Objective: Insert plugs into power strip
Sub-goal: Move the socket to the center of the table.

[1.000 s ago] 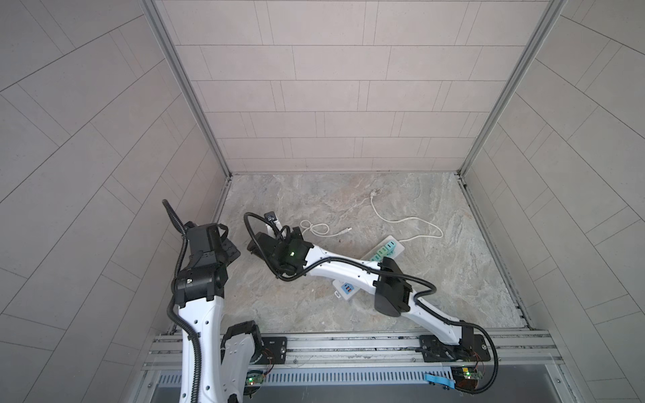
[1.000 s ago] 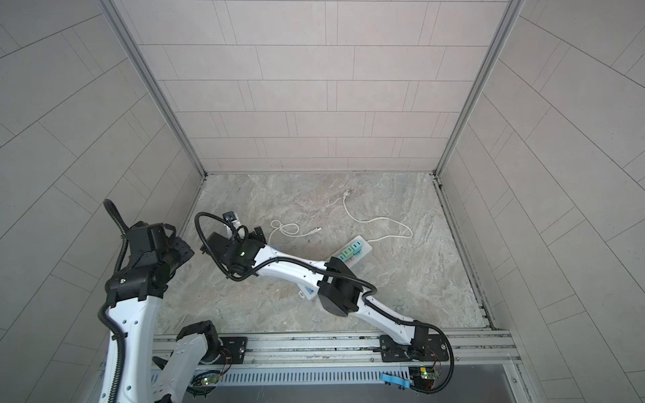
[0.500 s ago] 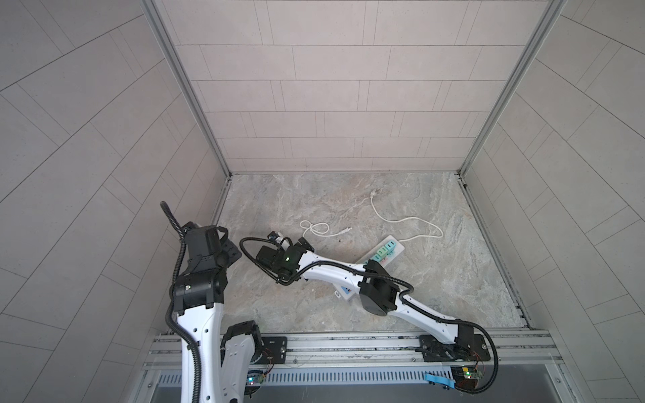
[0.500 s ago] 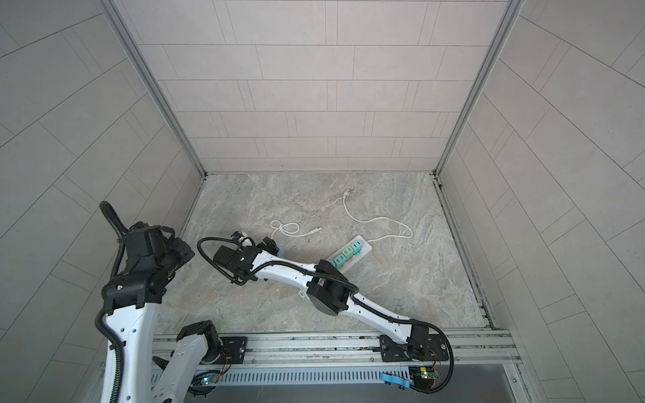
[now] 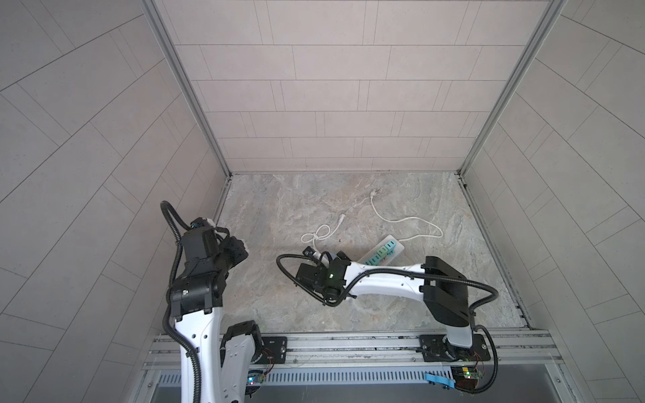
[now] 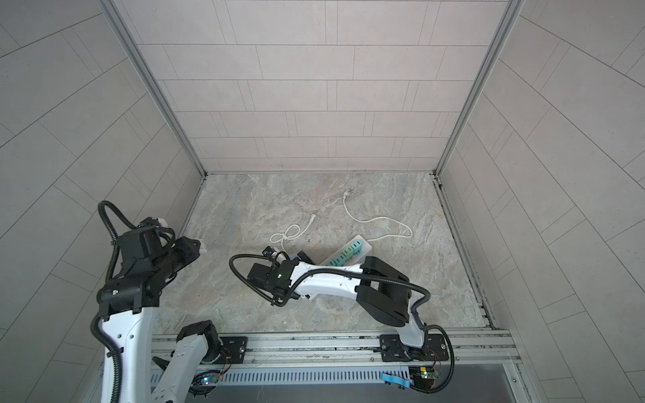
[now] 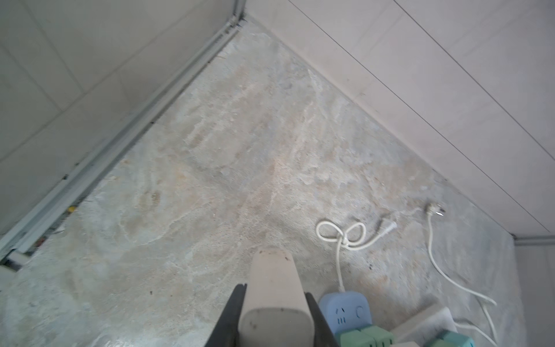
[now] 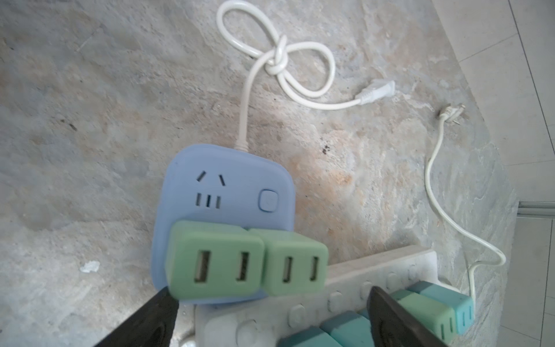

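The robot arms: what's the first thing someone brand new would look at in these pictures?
Probably the right arm, stretched low over the marbled table, with the right gripper open right by a blue socket cube that has two green plugs on it. Next to that lies a white power strip with a row of teal plugs. Over by the left wall, the left gripper clamps a white charger block.

Teal plugs along white power strip

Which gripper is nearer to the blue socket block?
Right. The right gripper hangs open over the blue socket block and its two green plugs. The left gripper, clamping the white charger block, sits well away near the side wall.
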You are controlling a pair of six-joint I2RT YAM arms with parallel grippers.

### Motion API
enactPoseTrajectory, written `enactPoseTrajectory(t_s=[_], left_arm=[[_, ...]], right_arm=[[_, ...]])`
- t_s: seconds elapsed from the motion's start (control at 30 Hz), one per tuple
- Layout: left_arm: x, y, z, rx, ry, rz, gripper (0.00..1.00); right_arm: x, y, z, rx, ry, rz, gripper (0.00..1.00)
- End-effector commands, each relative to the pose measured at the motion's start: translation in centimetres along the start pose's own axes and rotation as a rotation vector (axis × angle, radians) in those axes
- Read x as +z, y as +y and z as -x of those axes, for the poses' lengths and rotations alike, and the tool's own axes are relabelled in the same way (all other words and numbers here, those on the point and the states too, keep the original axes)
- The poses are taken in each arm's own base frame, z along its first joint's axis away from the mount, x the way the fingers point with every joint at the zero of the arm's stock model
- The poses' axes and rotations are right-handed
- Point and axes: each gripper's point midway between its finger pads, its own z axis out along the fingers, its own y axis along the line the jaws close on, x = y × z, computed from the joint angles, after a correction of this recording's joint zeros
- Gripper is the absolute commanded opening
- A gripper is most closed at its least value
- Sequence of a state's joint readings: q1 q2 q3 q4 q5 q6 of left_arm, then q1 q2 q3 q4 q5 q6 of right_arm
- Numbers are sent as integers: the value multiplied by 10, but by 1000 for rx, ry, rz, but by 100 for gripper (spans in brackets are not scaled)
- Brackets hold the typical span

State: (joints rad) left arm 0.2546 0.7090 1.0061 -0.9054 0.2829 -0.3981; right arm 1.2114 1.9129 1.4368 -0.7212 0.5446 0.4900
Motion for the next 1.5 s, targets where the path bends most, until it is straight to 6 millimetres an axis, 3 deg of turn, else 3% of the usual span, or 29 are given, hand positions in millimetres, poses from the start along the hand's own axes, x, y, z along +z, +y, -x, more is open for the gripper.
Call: enactPoseTrajectory(t_s=[0.0,0.17,0.33,0.43,0.57,0.73,1.07,1.2,1.47], left_arm=[[-6,-37,-9,80,57,-199,0],[5,-48,-28,156,98,-205,0],[40,-82,-67,455,187,-130,0],[60,-92,-81,549,242,-65,0],[75,-100,-88,536,286,-63,0],[96,-86,-89,418,193,-16,0],[103,-59,-78,342,132,87,0],[107,-63,-81,331,161,50,0],[106,-88,-99,388,257,-95,0]], right_arm=[[-3,-10,1,75,-44,26,100],[-23,-7,12,141,-126,168,100],[-54,-12,38,269,-243,276,100],[-58,-20,48,370,-291,239,100],[-41,-26,60,438,-294,116,100],[-7,-23,65,425,-214,24,97],[33,-7,32,338,-81,-21,92],[38,-3,17,313,-40,-15,92],[32,2,-22,250,22,9,88]])
